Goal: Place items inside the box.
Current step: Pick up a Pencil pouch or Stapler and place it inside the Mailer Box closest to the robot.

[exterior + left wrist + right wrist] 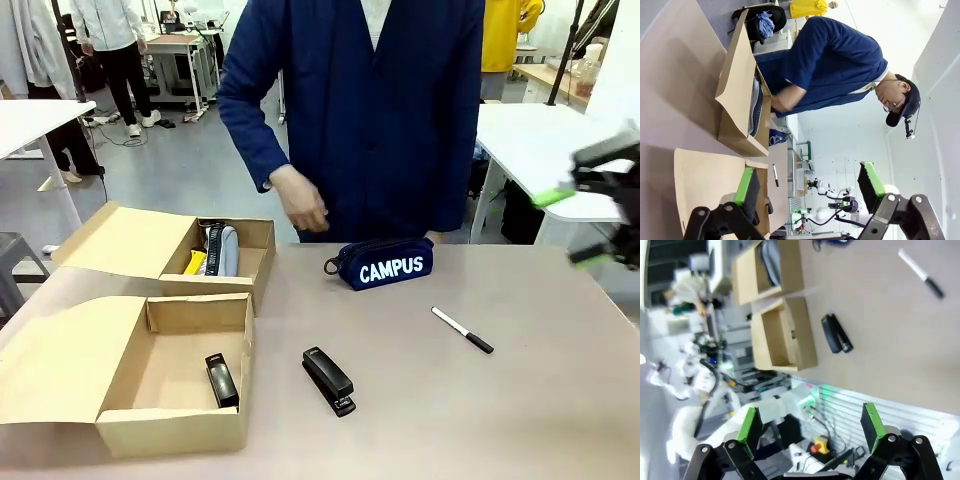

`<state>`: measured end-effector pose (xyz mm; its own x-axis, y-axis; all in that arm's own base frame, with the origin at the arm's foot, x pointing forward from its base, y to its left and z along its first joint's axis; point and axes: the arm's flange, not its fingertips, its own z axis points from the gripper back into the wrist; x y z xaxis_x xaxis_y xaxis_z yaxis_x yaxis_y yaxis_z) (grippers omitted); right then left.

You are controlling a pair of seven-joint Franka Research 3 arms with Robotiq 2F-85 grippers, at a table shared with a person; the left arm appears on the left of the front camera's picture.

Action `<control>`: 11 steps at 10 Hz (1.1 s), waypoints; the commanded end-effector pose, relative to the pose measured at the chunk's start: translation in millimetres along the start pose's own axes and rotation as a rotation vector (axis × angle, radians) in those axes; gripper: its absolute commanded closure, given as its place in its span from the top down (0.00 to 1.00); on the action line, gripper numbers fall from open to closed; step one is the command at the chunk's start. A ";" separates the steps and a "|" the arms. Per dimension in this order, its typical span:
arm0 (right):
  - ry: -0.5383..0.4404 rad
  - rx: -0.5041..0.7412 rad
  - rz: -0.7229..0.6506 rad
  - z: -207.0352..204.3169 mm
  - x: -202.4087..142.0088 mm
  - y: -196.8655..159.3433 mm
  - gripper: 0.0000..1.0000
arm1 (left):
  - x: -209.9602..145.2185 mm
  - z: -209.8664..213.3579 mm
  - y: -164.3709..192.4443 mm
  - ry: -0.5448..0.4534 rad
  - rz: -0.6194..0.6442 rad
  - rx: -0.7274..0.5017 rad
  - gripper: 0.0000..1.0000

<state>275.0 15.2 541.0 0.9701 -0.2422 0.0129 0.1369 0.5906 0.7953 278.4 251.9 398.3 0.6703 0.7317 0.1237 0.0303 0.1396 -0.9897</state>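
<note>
A navy "CAMPUS" pencil case (385,264) lies at the table's far middle, below the person's hand (300,205). One black stapler (329,381) rests on the table, and another black stapler (221,380) lies inside the near cardboard box (175,425). The far box (262,255) holds a grey pencil case (228,250) and a yellow item (196,262). A thin pen (462,330) lies right of centre. My right gripper (585,225) hangs open and blurred at the right edge, high above the table; from its wrist I see the stapler (836,334) and pen (921,273). My left gripper (810,187) is open and holds nothing.
Both boxes have flaps spread out to the left. The person in a dark blue coat stands at the far edge behind the navy case. White tables stand beyond the table's right and left sides.
</note>
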 end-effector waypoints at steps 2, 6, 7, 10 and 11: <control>-0.041 0.092 -0.173 -70.4 -128.5 -206.4 1.00 | -3.7 -1.2 -0.9 0.000 -0.008 -0.012 1.00; -0.058 0.099 -0.294 69.3 11.4 -117.1 1.00 | -3.7 -1.2 -0.9 0.000 -0.008 -0.012 1.00; -0.058 0.099 -0.294 69.3 11.4 -117.1 1.00 | -3.7 -1.2 -0.9 0.000 -0.008 -0.012 1.00; -0.058 0.099 -0.294 69.3 11.4 -117.1 1.00 | -3.7 -1.2 -0.9 0.000 -0.008 -0.012 1.00; -0.058 0.099 -0.294 69.3 11.4 -117.1 1.00 | -3.7 -1.2 -0.9 0.000 -0.008 -0.012 1.00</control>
<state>254.8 -107.6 489.2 0.8733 -0.4441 -0.2002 0.4028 0.4273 0.8094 278.4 251.9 398.3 0.6706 0.7315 0.1234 0.0302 0.1393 -0.9898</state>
